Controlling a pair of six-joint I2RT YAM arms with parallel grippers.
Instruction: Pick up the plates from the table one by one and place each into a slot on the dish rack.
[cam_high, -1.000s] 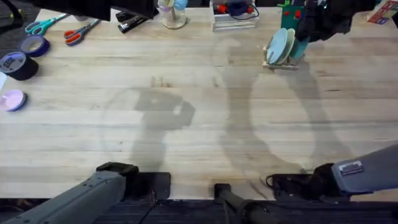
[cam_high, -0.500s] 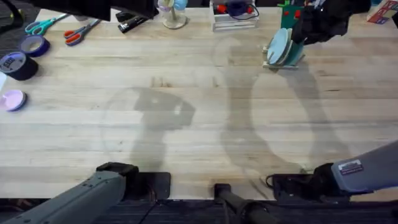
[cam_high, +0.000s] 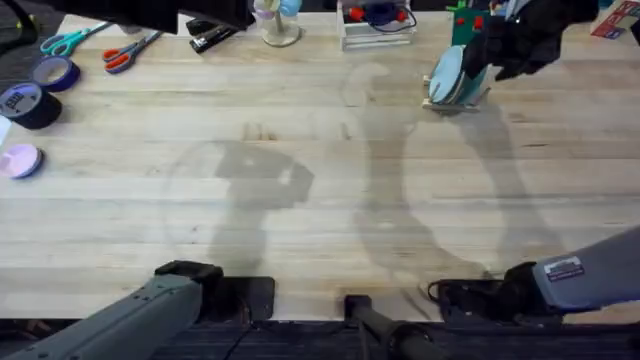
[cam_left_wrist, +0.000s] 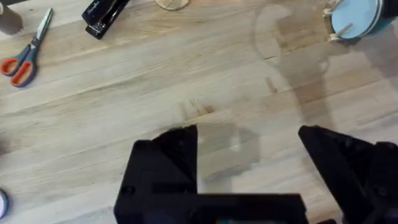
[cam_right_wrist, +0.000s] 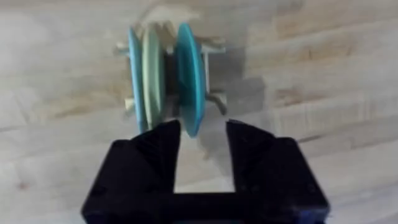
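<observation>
In my right wrist view three plates stand on edge in the dish rack (cam_right_wrist: 211, 99), a small light-wood frame with thin pegs poking out at its sides. The turquoise plate (cam_right_wrist: 188, 74) is nearest my fingers, its rim thin and its colour deep. Beside it stands the cream plate (cam_right_wrist: 152, 71), pale yellow-green, and a light-blue plate (cam_right_wrist: 134, 68) sits just behind that one. All three are upright and close together.

My right gripper (cam_right_wrist: 202, 140) is released: the two black fingers stand apart, with the lower rim of the turquoise plate showing in the gap between them, and I cannot tell whether either finger touches it.

In the overhead view the dish rack (cam_high: 450, 102) sits at the upper right of the table (cam_high: 320, 200), with the light-blue plate (cam_high: 446, 72) facing the camera. My right gripper (cam_high: 497, 58) shows as a dark mass just to the right of the rack, overlapping its upper right edge.

A second ago the cream and turquoise rims showed plainly at the right of the rack in the overhead view; now my arm has shifted lower and covers more of them.

My left gripper (cam_left_wrist: 249, 162) hangs over bare wood, fingers spread wide and holding nothing, with the rack at the upper right of that frame.
</observation>
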